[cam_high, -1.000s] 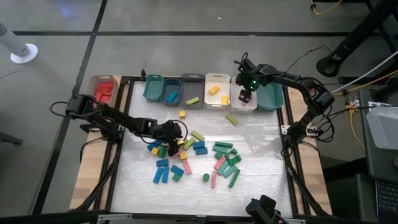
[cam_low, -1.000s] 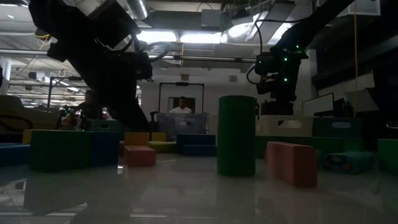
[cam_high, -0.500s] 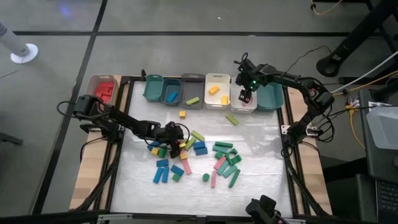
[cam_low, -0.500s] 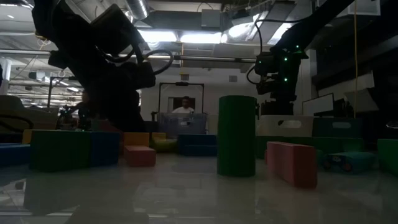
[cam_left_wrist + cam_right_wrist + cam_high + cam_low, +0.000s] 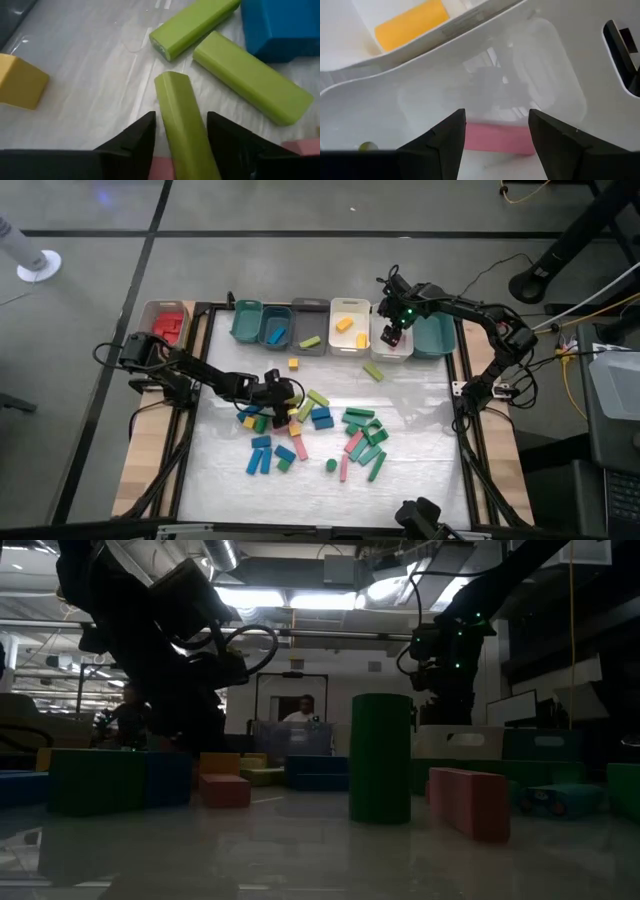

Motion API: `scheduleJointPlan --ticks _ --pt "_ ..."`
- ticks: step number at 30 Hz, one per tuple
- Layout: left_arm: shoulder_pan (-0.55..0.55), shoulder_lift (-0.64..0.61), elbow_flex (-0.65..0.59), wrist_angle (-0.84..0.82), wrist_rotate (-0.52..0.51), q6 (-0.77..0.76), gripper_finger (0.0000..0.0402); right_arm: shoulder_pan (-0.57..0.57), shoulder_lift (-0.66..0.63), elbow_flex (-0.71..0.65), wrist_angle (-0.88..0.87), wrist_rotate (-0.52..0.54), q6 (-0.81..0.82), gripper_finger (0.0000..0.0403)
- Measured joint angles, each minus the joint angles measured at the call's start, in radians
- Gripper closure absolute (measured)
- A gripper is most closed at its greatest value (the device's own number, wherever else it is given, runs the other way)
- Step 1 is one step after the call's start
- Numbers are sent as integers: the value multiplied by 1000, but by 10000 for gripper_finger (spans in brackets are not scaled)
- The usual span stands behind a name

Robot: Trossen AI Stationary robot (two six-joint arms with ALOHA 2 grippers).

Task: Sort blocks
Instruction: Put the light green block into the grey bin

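We count a few blocks (image 5: 268, 328) binned; most remain on the table (image 5: 420, 470). Left gripper (image 5: 180, 131) straddles a lime bar (image 5: 182, 125), closing. Right gripper (image 5: 496, 131) hangs open above a white bin (image 5: 485, 85).

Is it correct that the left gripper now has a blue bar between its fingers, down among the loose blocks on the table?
Not quite: the bar between the left gripper's fingers is lime green, not blue, as the left wrist view shows. It is indeed down among the loose blocks on the table.
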Motion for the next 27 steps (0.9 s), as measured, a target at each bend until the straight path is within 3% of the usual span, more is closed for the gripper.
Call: scheduleJointPlan --ticks 8,19,27 --pt "4 1 -1 23 30 18 357 23 -4 0 0 -6 -4 185" --pt "53 -115 -3 78 30 37 359 170 -128 1 10 21 -26 185" --pt "216 -147 -2 346 17 220 356 345 -153 2 61 21 -24 185"
